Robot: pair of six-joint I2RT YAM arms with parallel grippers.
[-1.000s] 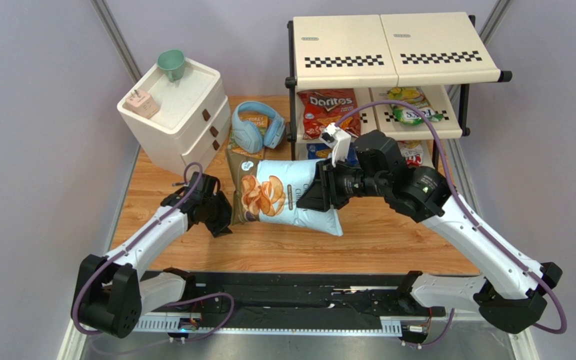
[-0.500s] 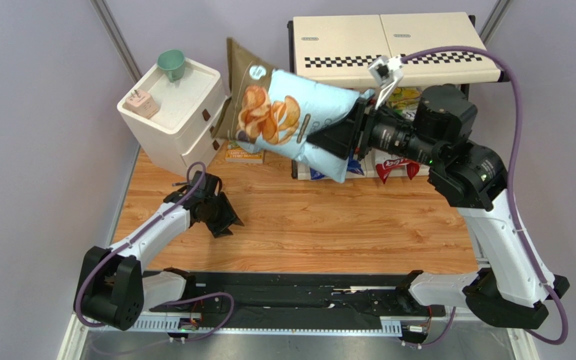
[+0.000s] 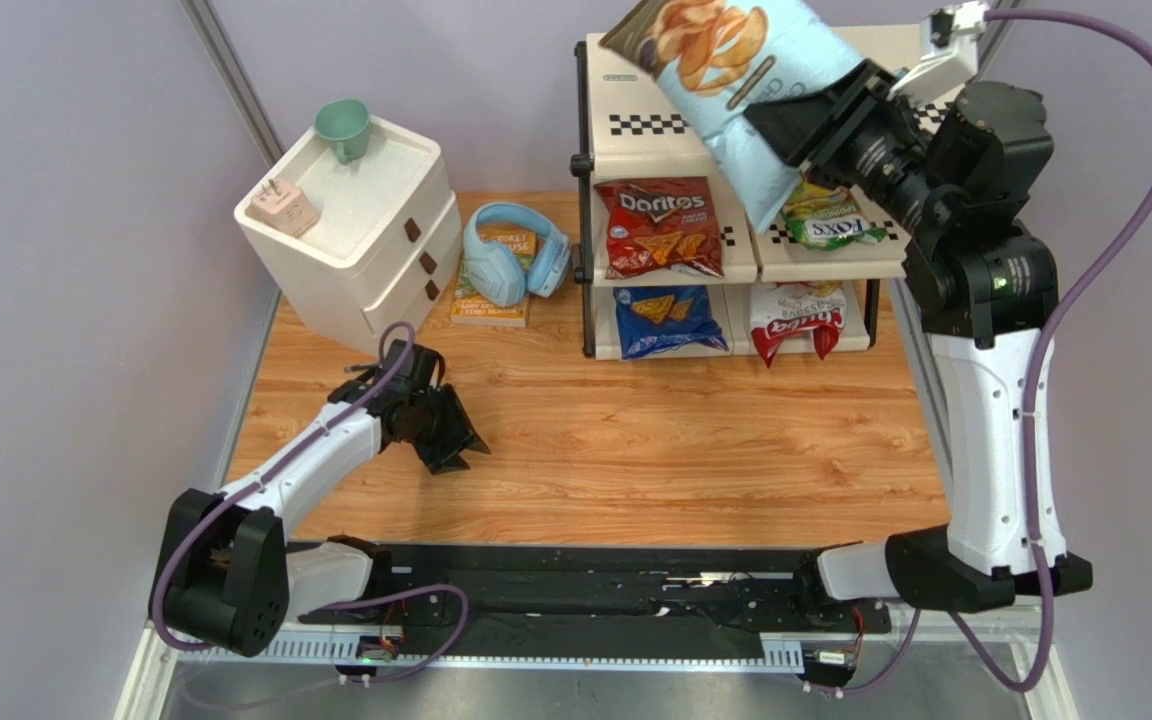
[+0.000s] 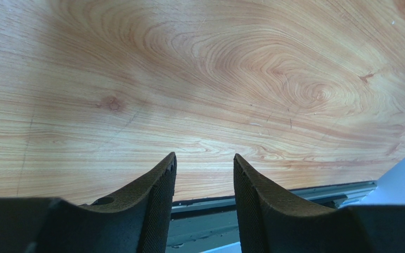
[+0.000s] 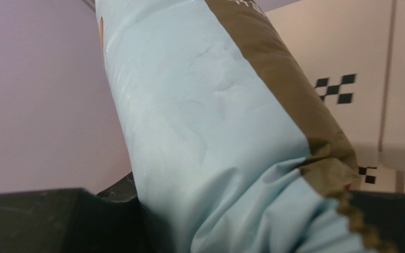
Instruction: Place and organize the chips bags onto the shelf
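My right gripper (image 3: 793, 123) is shut on the large pale-blue cassava bag (image 3: 732, 75) and holds it in the air above the top board of the shelf (image 3: 657, 120). The bag fills the middle of the right wrist view (image 5: 210, 132), between the fingers. On the middle tier lie the red Doritos bag (image 3: 660, 225) and the small green-yellow bag (image 3: 827, 222). On the bottom tier lie the blue Doritos bag (image 3: 668, 320) and the white-and-red bag (image 3: 797, 314). My left gripper (image 3: 452, 438) is open and empty, low over the wooden table (image 4: 204, 95).
A white three-drawer cabinet (image 3: 349, 225) with a green cup (image 3: 343, 128) and a small pink box (image 3: 282, 206) stands at the back left. Blue headphones (image 3: 515, 255) lie on an orange book (image 3: 489, 308) between cabinet and shelf.
My right arm has lifted the cassava bag up and to the right, from beside the shelf to above its top board. The left arm has hardly moved.
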